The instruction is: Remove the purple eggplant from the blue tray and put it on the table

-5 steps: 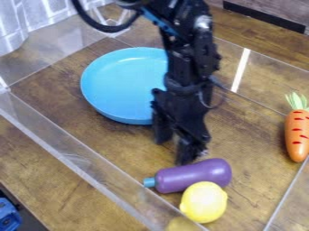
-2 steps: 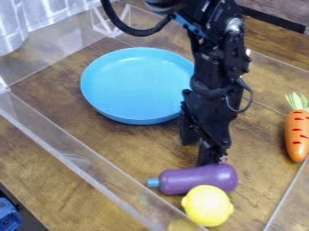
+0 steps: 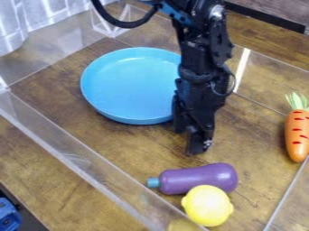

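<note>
A: What's nearest?

B: At the bottom right, a small yellow plastic lemon [image 3: 208, 206], touching or almost touching the glossy purple toy eggplant with a teal stem cap [image 3: 193, 179]. The eggplant lies on the dark brown wood-grain table [image 3: 72, 135], its long axis running roughly left to right, stem leftward.

A: And from the pincer?

B: The black metal gripper [image 3: 193, 148] is just above it in the frame, right of centre. I can't tell how wide it stands.

A: The round bright-blue plastic tray [image 3: 121, 83]?

B: Upper left, apart from the eggplant. The placing isn't done yet.

A: Any writing?

B: None I can read.
</note>
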